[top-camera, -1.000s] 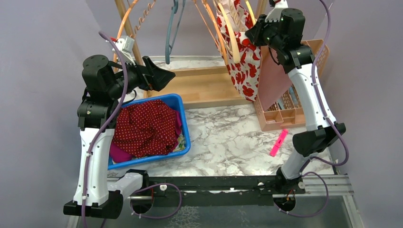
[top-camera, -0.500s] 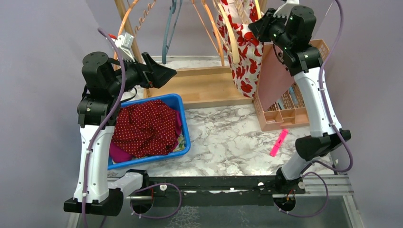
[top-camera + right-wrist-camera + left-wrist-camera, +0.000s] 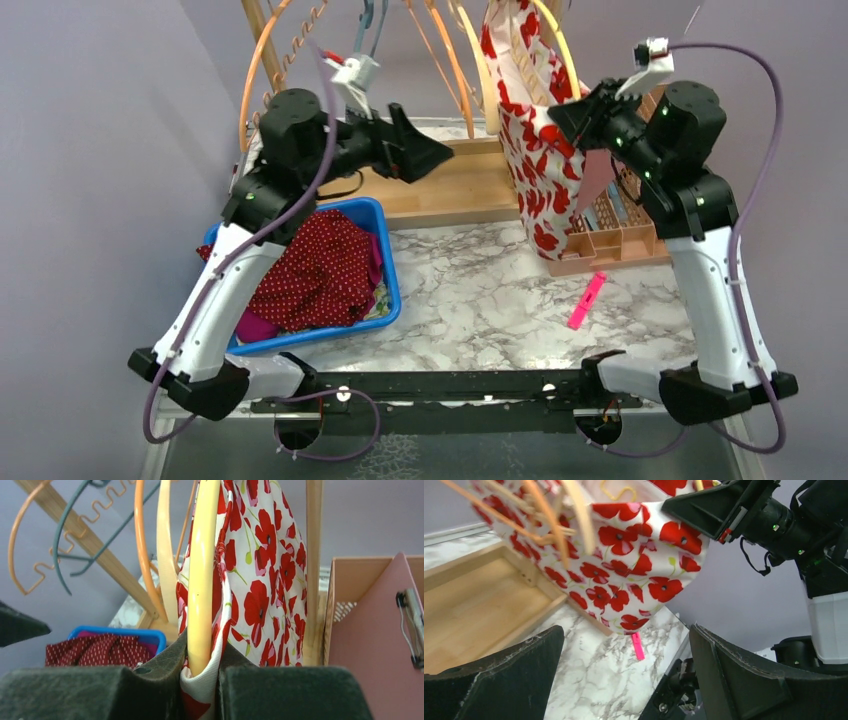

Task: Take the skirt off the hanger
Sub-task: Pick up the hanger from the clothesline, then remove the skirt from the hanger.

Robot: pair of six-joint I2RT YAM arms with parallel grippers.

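The skirt [image 3: 535, 150] hangs on its hanger [image 3: 202, 580] at the rack [image 3: 440, 190]. My right gripper [image 3: 200, 666] pinches cloth and hanger together, so pulling could drag both or tip the rack. My left gripper [image 3: 624, 677] gapes wide, empty. The basket [image 3: 600, 262] crowds my right, other hangers [image 3: 145, 540] my left.

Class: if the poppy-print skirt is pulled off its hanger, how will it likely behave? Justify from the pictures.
Probably floppy: the skirt hangs in loose folds and bunches where the right gripper pinches it against the yellow hanger. Likely light, since that thin hanger carries it.
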